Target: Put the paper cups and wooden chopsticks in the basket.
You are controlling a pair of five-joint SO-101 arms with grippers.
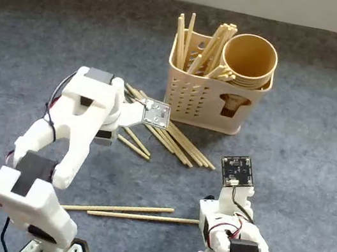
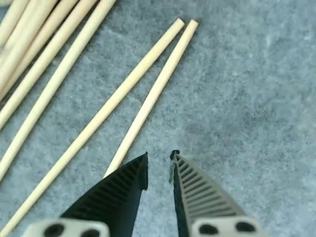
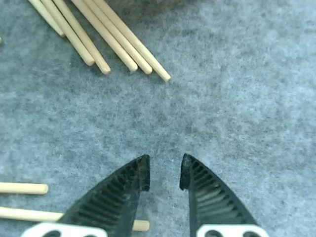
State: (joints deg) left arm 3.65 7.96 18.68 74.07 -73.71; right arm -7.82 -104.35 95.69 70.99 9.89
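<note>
A beige slotted basket (image 1: 202, 96) stands at the back of the grey carpet. It holds stacked paper cups (image 1: 249, 60) and several upright chopsticks (image 1: 202, 41). Loose chopsticks (image 1: 175, 141) lie fanned in front of it, with a shorter pair (image 1: 134, 143) beside them and two more (image 1: 135, 211) nearer the arms. My left gripper (image 2: 159, 165) hangs just above the carpet, narrowly open and empty, beside a pair of chopsticks (image 2: 148, 98); one runs under its finger. My right gripper (image 3: 164, 173) is also narrowly open and empty over bare carpet, short of the chopstick ends (image 3: 123, 47).
The white left arm (image 1: 65, 141) arches over the carpet left of the pile. The right arm's base (image 1: 230, 240) sits near the front edge. Two chopstick ends (image 3: 24, 188) lie beside the right gripper. Bare carpet stretches to the right of the basket.
</note>
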